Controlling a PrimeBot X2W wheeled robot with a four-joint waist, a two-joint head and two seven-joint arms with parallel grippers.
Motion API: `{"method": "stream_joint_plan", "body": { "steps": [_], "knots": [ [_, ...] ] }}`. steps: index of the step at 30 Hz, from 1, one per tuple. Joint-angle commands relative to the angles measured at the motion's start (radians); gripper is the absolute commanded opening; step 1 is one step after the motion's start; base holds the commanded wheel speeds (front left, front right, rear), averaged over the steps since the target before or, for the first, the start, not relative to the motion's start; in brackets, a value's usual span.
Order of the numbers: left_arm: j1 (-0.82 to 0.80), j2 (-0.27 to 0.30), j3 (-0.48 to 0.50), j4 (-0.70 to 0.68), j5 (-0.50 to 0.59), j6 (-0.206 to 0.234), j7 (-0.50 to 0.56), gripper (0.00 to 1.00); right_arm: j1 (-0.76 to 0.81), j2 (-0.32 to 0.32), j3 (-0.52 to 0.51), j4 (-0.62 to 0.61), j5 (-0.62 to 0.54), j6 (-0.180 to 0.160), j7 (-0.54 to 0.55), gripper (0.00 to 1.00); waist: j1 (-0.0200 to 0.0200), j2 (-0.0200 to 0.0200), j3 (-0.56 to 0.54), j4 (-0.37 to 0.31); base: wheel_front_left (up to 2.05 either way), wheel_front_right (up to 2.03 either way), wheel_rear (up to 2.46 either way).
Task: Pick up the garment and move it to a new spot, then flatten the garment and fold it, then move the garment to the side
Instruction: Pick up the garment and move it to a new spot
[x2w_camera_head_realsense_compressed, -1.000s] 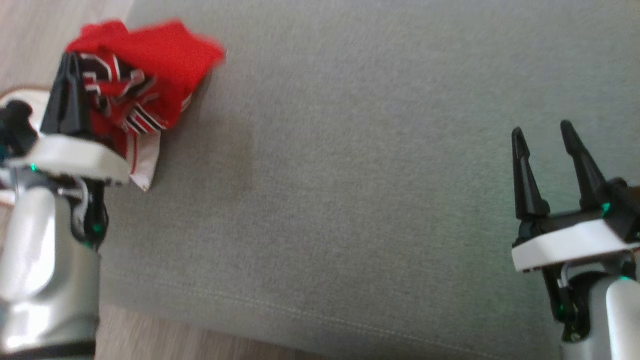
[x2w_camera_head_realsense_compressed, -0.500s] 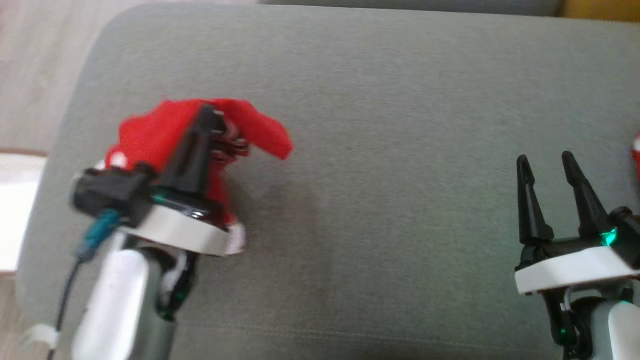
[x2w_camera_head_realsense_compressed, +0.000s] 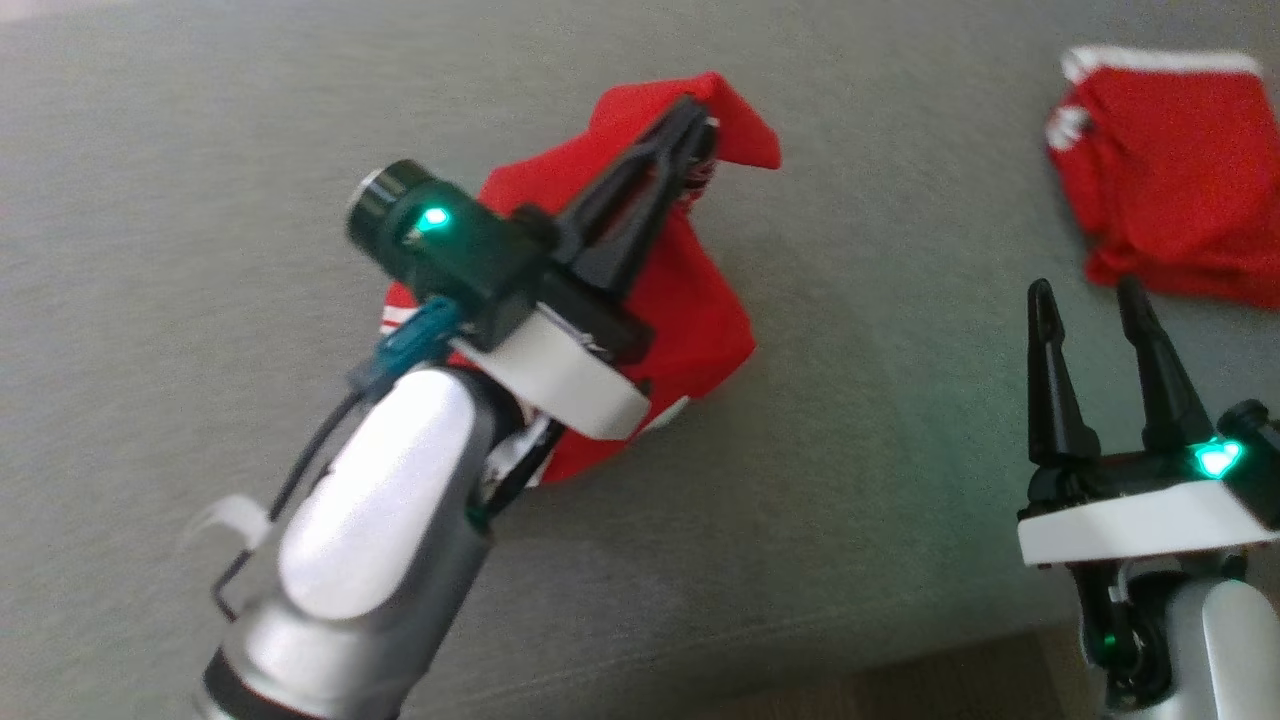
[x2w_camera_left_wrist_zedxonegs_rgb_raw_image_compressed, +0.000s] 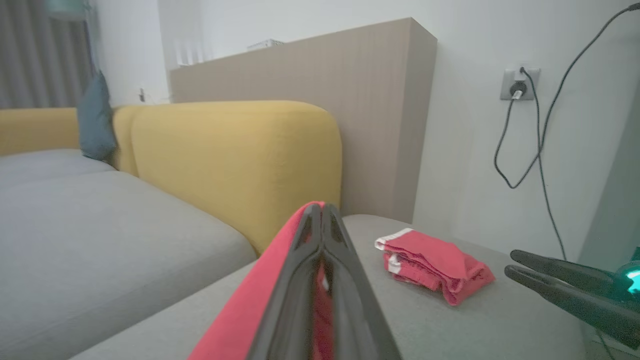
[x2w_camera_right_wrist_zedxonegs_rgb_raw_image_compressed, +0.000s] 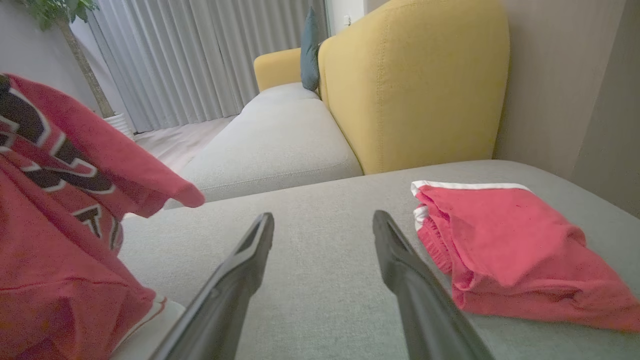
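The garment (x2w_camera_head_realsense_compressed: 700, 310) is a red shirt with black and white lettering, bunched up and hanging from my left gripper (x2w_camera_head_realsense_compressed: 700, 115), which is shut on its upper fold. It hangs over the middle of the grey sofa cushion (x2w_camera_head_realsense_compressed: 200, 200). In the left wrist view the shut fingers (x2w_camera_left_wrist_zedxonegs_rgb_raw_image_compressed: 300, 270) pinch the red cloth (x2w_camera_left_wrist_zedxonegs_rgb_raw_image_compressed: 240, 310). The right wrist view has the garment (x2w_camera_right_wrist_zedxonegs_rgb_raw_image_compressed: 50, 225) drooping at the left. My right gripper (x2w_camera_head_realsense_compressed: 1085, 290) stands open at the lower right with nothing between its fingers, apart from the garment; in its own view the right gripper (x2w_camera_right_wrist_zedxonegs_rgb_raw_image_compressed: 322, 220) points over bare cushion.
A second red garment with white trim (x2w_camera_head_realsense_compressed: 1170, 220) lies folded at the cushion's far right, just beyond my right gripper. A yellow backrest (x2w_camera_left_wrist_zedxonegs_rgb_raw_image_compressed: 235, 160) rises behind the seat, and a wall socket with a cable (x2w_camera_left_wrist_zedxonegs_rgb_raw_image_compressed: 517, 87) is at the right. The cushion's front edge runs along the bottom.
My left gripper has carried the garment rightward from the cushion's left edge toward its middle. The head camera swung right too, bringing the second red garment into view. The right gripper stayed open.
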Motion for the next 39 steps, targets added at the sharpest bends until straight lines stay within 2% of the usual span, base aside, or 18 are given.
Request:
{"method": "stream_joint_plan", "body": {
  "steps": [1, 7, 12, 13, 14, 19, 23, 32, 39],
  "knots": [
    [-0.046, 0.000, 0.003, -0.005, -0.010, -0.005, -0.002, 0.00, -0.032, -0.005, 0.025, -0.025, 0.014, 0.003, -0.019, 1.00, 0.0001, 0.0000, 0.090, -0.102, 0.00, 0.00, 0.00],
    [-0.060, 0.014, -0.081, 0.133, -0.027, -0.006, 0.074, 0.00, -0.039, -0.005, 0.036, 0.000, 0.032, 0.003, -0.054, 1.00, 0.0001, 0.0000, 0.132, -0.139, 0.00, 0.00, 0.00],
    [-0.069, 0.040, -0.155, 0.194, -0.055, -0.006, 0.152, 0.00, -0.046, -0.005, 0.037, 0.023, 0.033, 0.003, -0.066, 1.00, 0.0001, 0.0000, 0.129, -0.119, 0.00, 0.00, 0.00],
    [-0.072, 0.043, -0.163, 0.194, -0.057, -0.006, 0.152, 0.42, -0.047, -0.005, 0.037, 0.028, 0.031, 0.003, -0.066, 1.00, 0.0001, 0.0000, 0.124, -0.110, 0.00, 0.00, 0.00],
    [-0.073, 0.045, -0.169, 0.191, -0.057, -0.006, 0.145, 1.00, -0.049, -0.005, 0.037, 0.032, 0.030, 0.003, -0.065, 1.00, 0.0001, 0.0000, 0.117, -0.100, 0.00, 0.00, 0.00],
    [-0.044, 0.056, -0.172, 0.138, -0.048, 0.009, 0.065, 1.00, -0.054, -0.005, 0.037, 0.046, 0.011, 0.003, -0.055, 1.00, 0.0001, 0.0000, 0.065, -0.036, 0.00, 0.00, 0.00],
    [0.014, 0.083, -0.138, 0.077, -0.056, 0.047, -0.014, 1.00, -0.050, -0.005, 0.034, 0.047, -0.006, 0.003, -0.036, 1.00, 0.0001, 0.0000, 0.018, 0.016, 0.00, 0.00, 0.00],
    [0.189, 0.174, 0.042, 0.044, -0.111, 0.186, -0.115, 1.00, -0.024, -0.005, 0.020, 0.035, -0.042, 0.003, 0.020, 1.00, 0.0001, 0.0000, -0.069, 0.117, 0.00, 0.00, 0.00],
    [0.270, 0.213, 0.166, 0.037, -0.145, 0.237, -0.127, 1.00, 0.001, -0.005, 0.011, 0.023, -0.065, 0.003, 0.054, 1.00, 0.0001, 0.0000, -0.108, 0.168, 0.00, 0.00, 0.00]
  ]
}}
